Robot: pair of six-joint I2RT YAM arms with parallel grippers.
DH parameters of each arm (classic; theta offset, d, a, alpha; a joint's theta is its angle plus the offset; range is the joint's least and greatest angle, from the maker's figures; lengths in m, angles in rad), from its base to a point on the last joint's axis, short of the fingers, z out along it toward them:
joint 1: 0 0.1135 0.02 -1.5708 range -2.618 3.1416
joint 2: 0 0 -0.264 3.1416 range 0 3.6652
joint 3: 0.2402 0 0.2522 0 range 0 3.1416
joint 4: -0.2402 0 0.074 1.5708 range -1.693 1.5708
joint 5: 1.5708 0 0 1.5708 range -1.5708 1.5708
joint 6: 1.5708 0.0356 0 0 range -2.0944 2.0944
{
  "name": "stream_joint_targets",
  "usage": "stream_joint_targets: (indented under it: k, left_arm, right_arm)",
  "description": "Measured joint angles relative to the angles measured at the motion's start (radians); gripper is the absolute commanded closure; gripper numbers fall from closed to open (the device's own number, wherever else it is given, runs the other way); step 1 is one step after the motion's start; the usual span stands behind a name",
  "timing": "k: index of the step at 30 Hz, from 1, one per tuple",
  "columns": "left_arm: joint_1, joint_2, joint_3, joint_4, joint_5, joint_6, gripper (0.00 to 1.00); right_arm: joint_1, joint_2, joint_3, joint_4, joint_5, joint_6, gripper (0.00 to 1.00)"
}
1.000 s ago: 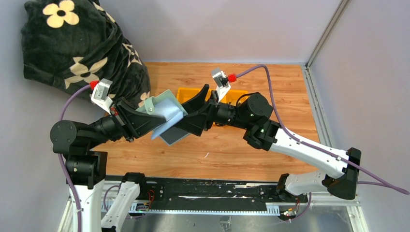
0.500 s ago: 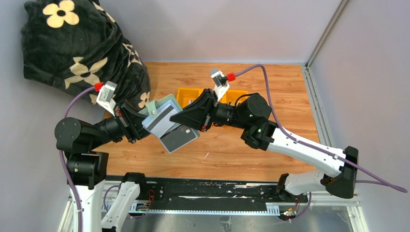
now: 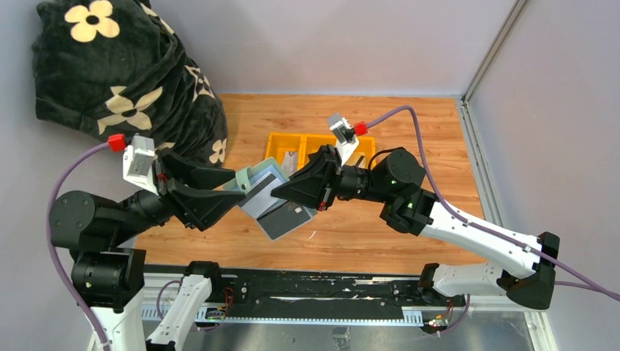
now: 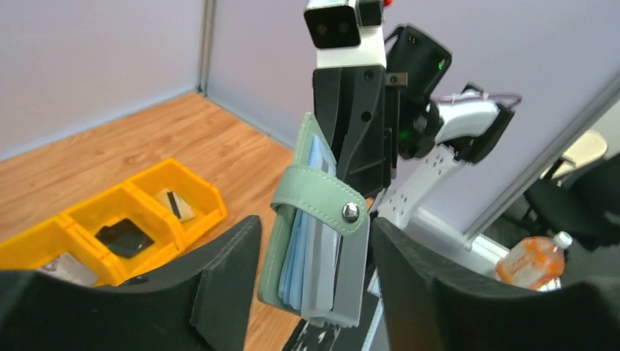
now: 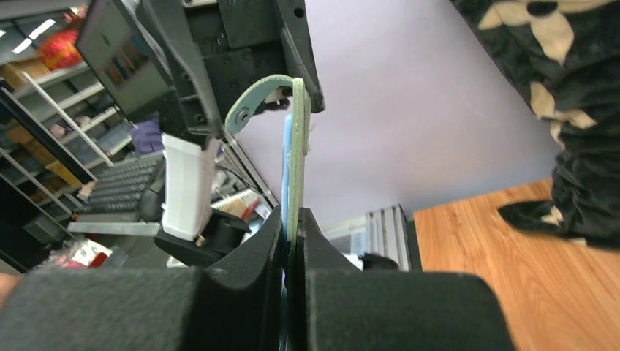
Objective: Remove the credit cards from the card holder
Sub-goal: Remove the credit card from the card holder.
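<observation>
The sage-green card holder [image 3: 251, 178] hangs in the air over the table, and my right gripper [image 3: 278, 191] is shut on its edge. Grey credit cards [image 3: 265, 194] and a darker one [image 3: 289, 219] fan out below it. In the left wrist view the card holder [image 4: 303, 183] stands upright with its strap and clasp [image 4: 351, 212] across the top, light blue leaves and grey cards [image 4: 349, 281] showing at its lower end. My left gripper [image 4: 314, 256] is open, a finger on either side of the holder without touching it. The right wrist view has the holder [image 5: 296, 139] pinched between the right gripper [image 5: 292, 223].
A yellow three-compartment tray [image 3: 316, 139] sits behind the grippers with cards lying in it [image 4: 121, 238]. A black flowered cushion [image 3: 124, 73] fills the far left corner. Wooden tabletop [image 3: 409, 131] lies to the right, with the wall rail beyond.
My right gripper closed on the card holder. My left gripper then let go and opened. The cards have fanned out below the holder.
</observation>
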Motion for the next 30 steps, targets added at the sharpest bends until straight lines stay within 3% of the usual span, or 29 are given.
stream_joint_targets:
  k: [3, 6, 12, 18, 23, 27, 30]
  left_arm:
    - [0.000, 0.001, -0.039, -0.008, 0.059, 0.013, 0.25]
    - [0.000, 0.002, -0.103, -0.046, 0.132, 0.046, 0.27]
    - [0.000, 0.008, -0.155, -0.208, 0.195, 0.203, 0.45]
    - [0.000, -0.022, -0.187, -0.263, 0.203, 0.257, 0.69]
    - [0.000, -0.031, -0.187, -0.280, 0.206, 0.267, 0.75]
    - [0.000, -0.032, -0.179, -0.283, 0.219, 0.260, 0.87]
    - [0.000, -0.035, -0.175, -0.281, 0.219, 0.245, 0.96]
  right_arm:
    - [0.000, 0.000, 0.002, -0.085, -0.006, -0.040, 1.00]
    - [0.000, 0.020, 0.029, -0.179, -0.021, -0.074, 1.00]
    - [0.000, 0.095, 0.162, -0.300, -0.087, -0.118, 1.00]
    - [0.000, 0.141, 0.212, -0.348, -0.148, -0.147, 1.00]
    - [0.000, 0.158, 0.227, -0.388, -0.182, -0.176, 0.99]
    - [-0.002, 0.164, 0.245, -0.402, -0.209, -0.190, 0.84]
    - [-0.008, 0.171, 0.250, -0.401, -0.237, -0.195, 0.65]
